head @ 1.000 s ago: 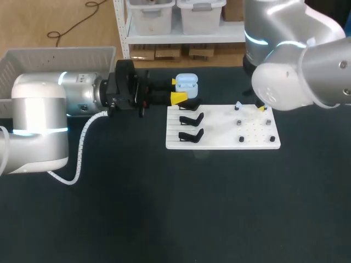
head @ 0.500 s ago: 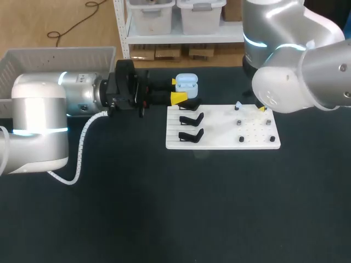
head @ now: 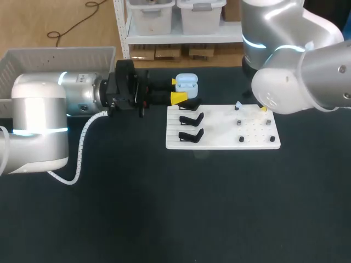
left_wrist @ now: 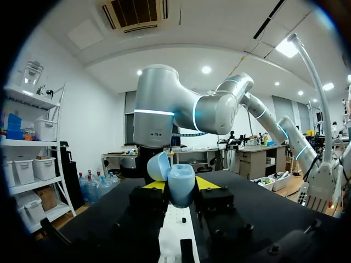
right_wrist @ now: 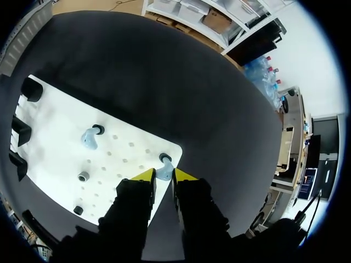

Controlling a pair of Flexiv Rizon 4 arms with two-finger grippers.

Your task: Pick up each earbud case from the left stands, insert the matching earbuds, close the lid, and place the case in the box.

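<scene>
The left gripper's (left_wrist: 180, 187) fingers were clamped on the pale blue plastic earbud case (head: 186, 83), its lid hinged open, by the eleven-o'clock corner of the white pegboard (head: 219, 131) on the black bench (head: 164, 208). The right gripper's (right_wrist: 163, 176) fingers stood narrow, pinching a small pale blue earbud (right_wrist: 164, 173) on its peg at the board's one-o'clock corner. From that earbud the open case lay toward ten o'clock, so the right arm looked the one to carry it across.

The earbud case (head: 186, 83) and earbud (right_wrist: 163, 174) look smooth pale plastic, the white board (head: 219, 124) matt, the table (head: 164, 208) dull black.
</scene>
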